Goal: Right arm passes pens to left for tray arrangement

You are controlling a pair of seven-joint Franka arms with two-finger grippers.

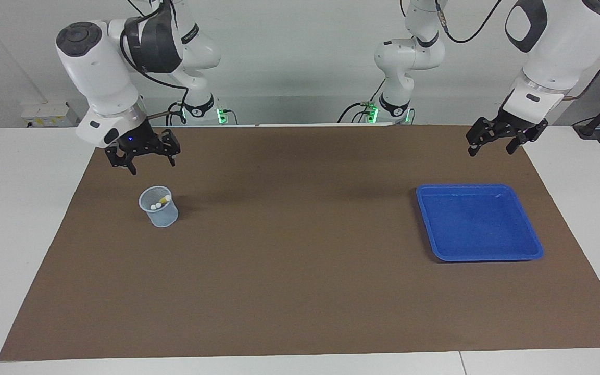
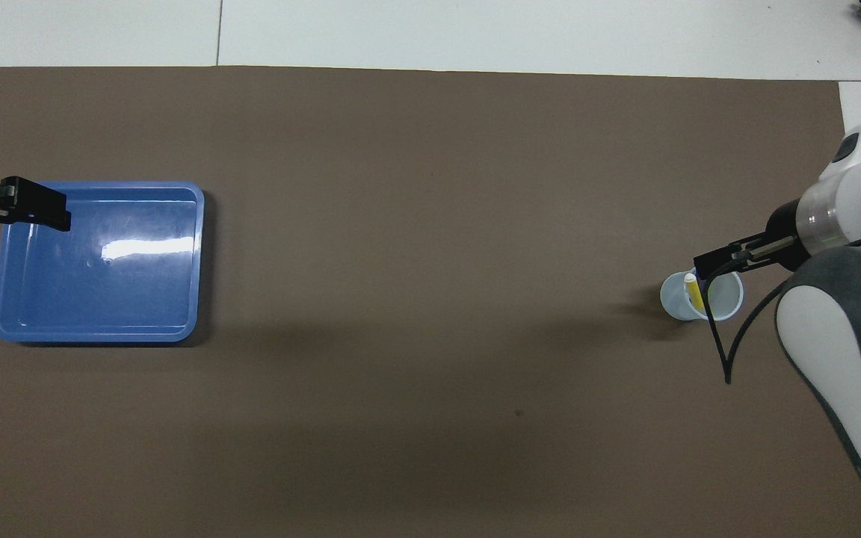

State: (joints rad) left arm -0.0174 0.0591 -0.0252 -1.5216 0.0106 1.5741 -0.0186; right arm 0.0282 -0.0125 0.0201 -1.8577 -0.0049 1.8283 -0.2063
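The task stands at its first step, the reach for a pen. The right end effector [image 1: 149, 158], fingers spread and empty, hangs over the brown mat roughly above the cup [image 1: 159, 206], clear of its rim. The pens [image 1: 160, 202] stand inside the cup, toward the right arm's end of the worktop [image 1: 13, 208]. The left end effector [image 1: 492, 144], also spread and empty, waits above the mat near the blue tray [image 1: 479, 254], which holds nothing. Next, I judge, the right end effector must line up over one pen's pale tip and descend without knocking the cup.
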